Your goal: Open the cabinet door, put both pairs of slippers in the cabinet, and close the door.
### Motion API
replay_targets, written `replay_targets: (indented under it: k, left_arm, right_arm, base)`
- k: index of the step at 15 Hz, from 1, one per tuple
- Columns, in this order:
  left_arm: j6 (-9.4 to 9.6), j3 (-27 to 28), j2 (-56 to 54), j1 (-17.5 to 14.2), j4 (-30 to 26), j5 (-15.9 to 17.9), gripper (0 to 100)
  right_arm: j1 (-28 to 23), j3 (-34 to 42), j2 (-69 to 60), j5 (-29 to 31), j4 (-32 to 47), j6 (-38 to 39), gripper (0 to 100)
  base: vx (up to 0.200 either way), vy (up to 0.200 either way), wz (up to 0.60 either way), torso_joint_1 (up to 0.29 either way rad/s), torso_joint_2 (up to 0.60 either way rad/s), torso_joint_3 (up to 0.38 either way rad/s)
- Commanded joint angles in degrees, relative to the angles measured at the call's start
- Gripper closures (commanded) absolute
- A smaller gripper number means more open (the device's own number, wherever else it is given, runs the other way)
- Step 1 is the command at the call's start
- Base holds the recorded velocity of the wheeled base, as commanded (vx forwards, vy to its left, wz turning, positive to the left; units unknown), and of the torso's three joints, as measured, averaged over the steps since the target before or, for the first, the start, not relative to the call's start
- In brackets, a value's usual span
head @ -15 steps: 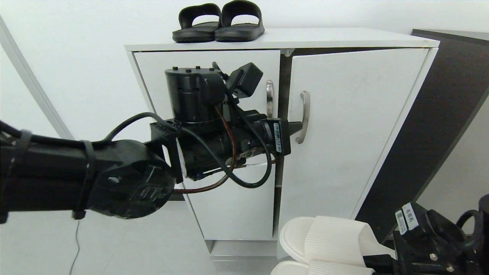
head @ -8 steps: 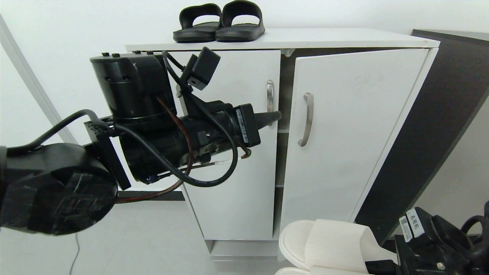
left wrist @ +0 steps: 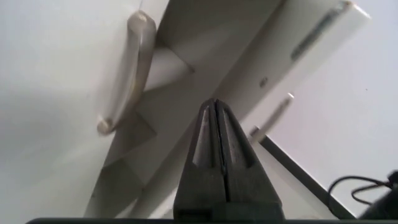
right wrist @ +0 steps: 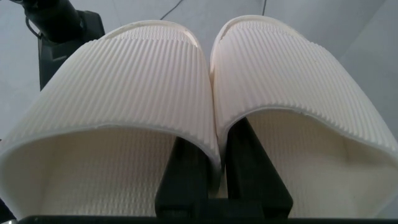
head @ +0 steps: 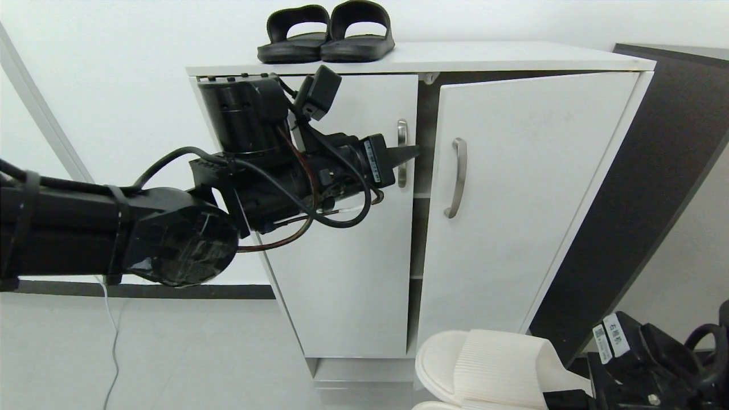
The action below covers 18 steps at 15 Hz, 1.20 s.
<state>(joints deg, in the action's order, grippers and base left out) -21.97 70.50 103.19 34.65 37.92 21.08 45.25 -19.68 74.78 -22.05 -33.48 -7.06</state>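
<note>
We see a white cabinet (head: 529,57) with silver handles (head: 457,176). The far slippers (head: 324,34) on its top are plain black. The near slippers (right wrist: 205,93), low on the right, are cream-white with fine ribbed lines across their straps. The left gripper (left wrist: 216,109) is black, and a panel (head: 655,171) right of the cabinet is dark charcoal.

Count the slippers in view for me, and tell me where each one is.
4. Two black slippers sit side by side on the cabinet top. Two white slippers are pinched together in the right gripper, low before the cabinet. The cabinet's inside is mostly hidden.
</note>
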Motion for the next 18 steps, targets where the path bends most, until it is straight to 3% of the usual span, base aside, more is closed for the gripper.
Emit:
replay_targets:
  k: [1, 7, 10, 15, 18]
  left_arm:
    - [-0.01, 3.42, 3.51, 0.25, -0.13, 0.10, 100]
    - [-0.09, 8.34, 7.46, 1.21, -0.66, 0.37, 100]
    - [-0.09, 8.69, 7.99, 1.83, -0.48, 0.02, 100]
    - [0.43, 2.54, 4.56, 10.62, 4.53, -0.16, 100]
    - [0.43, 2.80, 4.30, 10.27, 4.88, -0.25, 100]
  right_arm:
    - [0.36, 0.08, 0.28, -0.01, -0.01, 0.03, 100]
    - [0.98, 0.87, 0.46, -0.10, 0.08, -1.55, 100]
    - [1.51, 1.92, 0.72, -0.10, -0.01, -1.73, 100]
    - [2.82, 3.86, 0.28, -2.12, -0.10, -4.46, 100]
    - [2.82, 3.86, 0.19, -2.12, -0.19, -4.54, 100]
  base:
    - [0.000, 0.000, 0.00, 0.000, 0.00, 0.000]
    - [0.000, 0.000, 0.00, 0.000, 0.00, 0.000]
    - [-0.200, 0.000, 0.00, 0.002, 0.00, 0.004]
    - [-0.200, 0.000, 0.00, 0.000, 0.00, -0.001]
    - [-0.067, 0.000, 0.00, -0.001, 0.00, 0.001]
